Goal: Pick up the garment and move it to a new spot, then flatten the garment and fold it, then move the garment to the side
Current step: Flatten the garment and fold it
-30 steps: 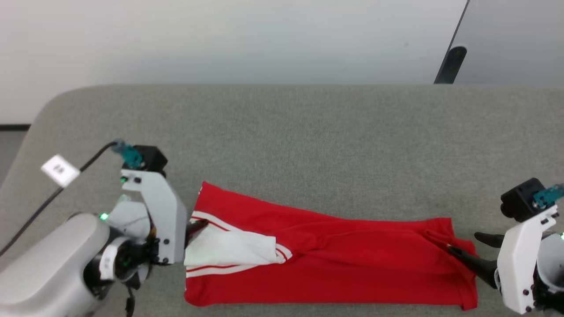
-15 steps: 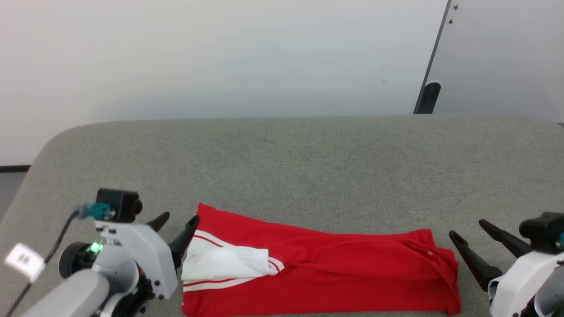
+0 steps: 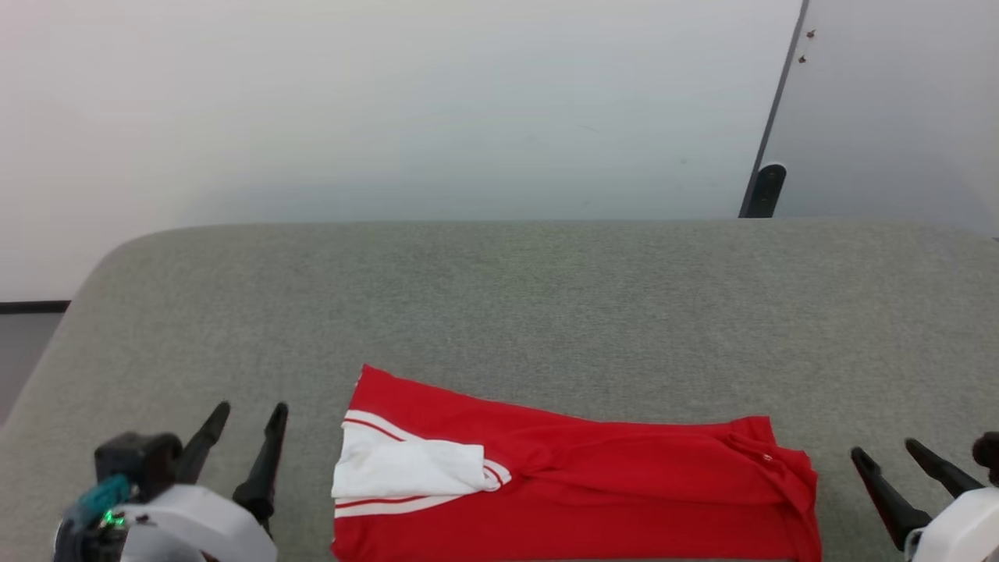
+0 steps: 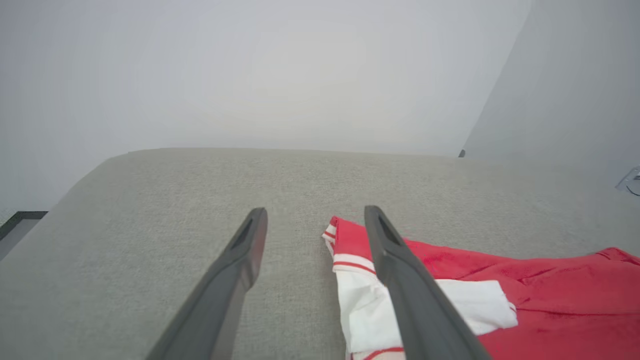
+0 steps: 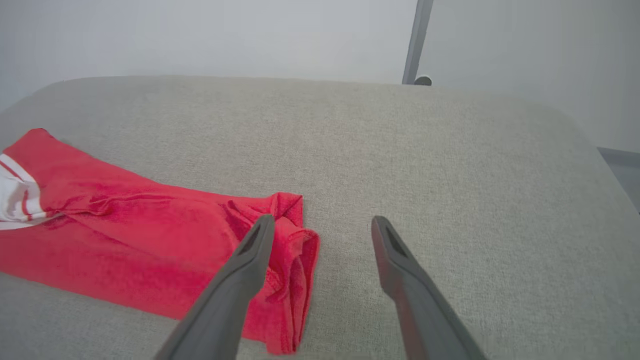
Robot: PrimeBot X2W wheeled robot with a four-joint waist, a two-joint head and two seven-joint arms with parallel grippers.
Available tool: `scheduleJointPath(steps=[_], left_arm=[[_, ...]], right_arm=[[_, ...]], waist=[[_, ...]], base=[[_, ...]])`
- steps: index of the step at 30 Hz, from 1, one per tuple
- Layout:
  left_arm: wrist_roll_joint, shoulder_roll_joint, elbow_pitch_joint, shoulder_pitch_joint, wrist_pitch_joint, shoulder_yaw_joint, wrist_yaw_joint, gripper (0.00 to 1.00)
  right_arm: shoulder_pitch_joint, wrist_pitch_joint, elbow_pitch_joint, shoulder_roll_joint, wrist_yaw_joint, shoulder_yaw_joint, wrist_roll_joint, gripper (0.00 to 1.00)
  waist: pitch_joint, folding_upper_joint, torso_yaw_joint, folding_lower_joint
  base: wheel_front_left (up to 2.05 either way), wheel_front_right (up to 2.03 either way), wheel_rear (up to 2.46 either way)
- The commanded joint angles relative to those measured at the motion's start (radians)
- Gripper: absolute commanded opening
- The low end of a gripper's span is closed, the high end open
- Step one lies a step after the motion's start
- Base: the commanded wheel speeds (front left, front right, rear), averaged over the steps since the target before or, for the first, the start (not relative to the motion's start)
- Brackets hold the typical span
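The garment [image 3: 593,484], a red T-shirt folded into a long strip with a white sleeve and striped trim at its left end, lies on the grey table near the front edge. It also appears in the left wrist view [image 4: 550,300] and the right wrist view [image 5: 140,235]. My left gripper [image 3: 246,412] is open to the left of the shirt, off the cloth, holding nothing. My right gripper [image 3: 886,451] is open just right of the shirt's crumpled right end, also with nothing in it. In the wrist views each gripper [image 4: 315,215] [image 5: 322,222] shows bare table and part of the shirt between its fingers.
The grey fabric-covered table [image 3: 499,312] stretches wide behind the shirt, with rounded far corners. A pale wall rises behind it, with a dark post [image 3: 765,191] at the back right. A strip of floor [image 3: 23,336] shows past the table's left edge.
Both grippers have risen and drawn back toward the front corners. The head camera has tilted up, showing more wall. The shirt stays put.
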Motion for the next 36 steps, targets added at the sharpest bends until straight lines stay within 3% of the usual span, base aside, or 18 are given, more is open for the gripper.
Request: scheduleJointPath(steps=[1,4,9,17,24,36], left_arm=[[0.026,-0.015,0.007,0.033,-0.007,0.027,0.002,1.0],[0.096,-0.072,-0.006,0.095,-0.008,0.139,-0.006,1.0],[0.242,-0.184,-0.032,0.191,-0.007,0.301,-0.066,1.0],[0.404,-0.34,-0.005,0.261,-0.008,0.448,-0.175,1.0],[0.47,-0.438,0.038,0.223,-0.008,0.491,-0.261,1.0],[0.525,-0.525,0.094,0.148,-0.008,0.509,-0.326,1.0]], right_arm=[[0.009,0.019,0.012,0.004,-0.001,-0.016,0.013,1.0],[0.01,0.074,0.027,0.002,-0.001,-0.031,0.03,1.0],[0.009,0.203,0.044,-0.012,-0.001,-0.036,0.062,1.0],[-0.017,0.415,0.085,-0.017,-0.001,-0.05,0.085,1.0],[-0.067,0.503,0.138,-0.02,-0.001,-0.066,0.066,1.0],[-0.151,0.615,0.278,0.008,0.0,-0.01,0.139,1.0]], waist=[[0.0,0.0,0.014,0.0],[0.003,0.0,0.039,0.0],[0.009,0.0,0.088,0.0],[0.026,0.0,0.16,0.0],[0.078,0.0,0.214,0.0],[0.164,0.0,0.268,0.0]], base=[[0.0,0.0,0.0],[0.0,0.0,0.0],[0.0,0.0,0.0],[0.0,0.0,0.0],[0.0,0.0,0.0],[0.0,0.0,0.0]])
